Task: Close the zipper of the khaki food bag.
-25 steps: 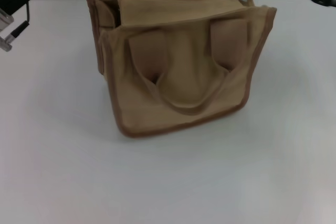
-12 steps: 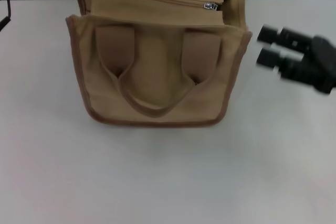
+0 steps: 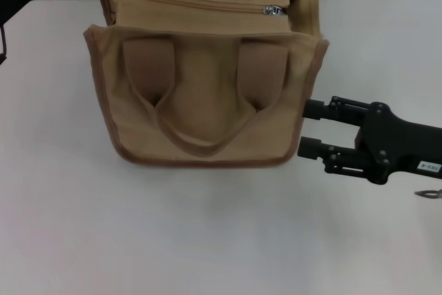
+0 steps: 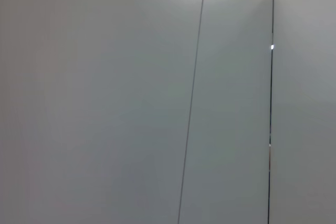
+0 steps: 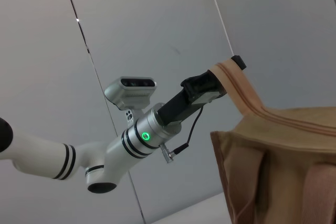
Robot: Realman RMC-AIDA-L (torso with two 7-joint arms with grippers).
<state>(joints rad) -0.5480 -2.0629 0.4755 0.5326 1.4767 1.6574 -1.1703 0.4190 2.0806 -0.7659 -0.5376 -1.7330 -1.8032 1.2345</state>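
The white counter (image 3: 207, 240) carries the khaki food bag (image 3: 207, 94), which stands upright toward its far edge with both strap handles hanging down the near face. Along the bag's top runs the zipper (image 3: 200, 3), its silver pull tab (image 3: 271, 10) sitting near the right end. The right gripper (image 3: 304, 129) lies low just beside the bag's right side, fingers (image 3: 316, 110) spread. The left gripper (image 5: 223, 74) is raised, fingers pinching the bag's far strap end.

The khaki food bag (image 3: 207, 81) fills the table's (image 3: 207, 240) far middle; the right gripper (image 3: 304, 129) crowds its right side, while the near tabletop lies open.
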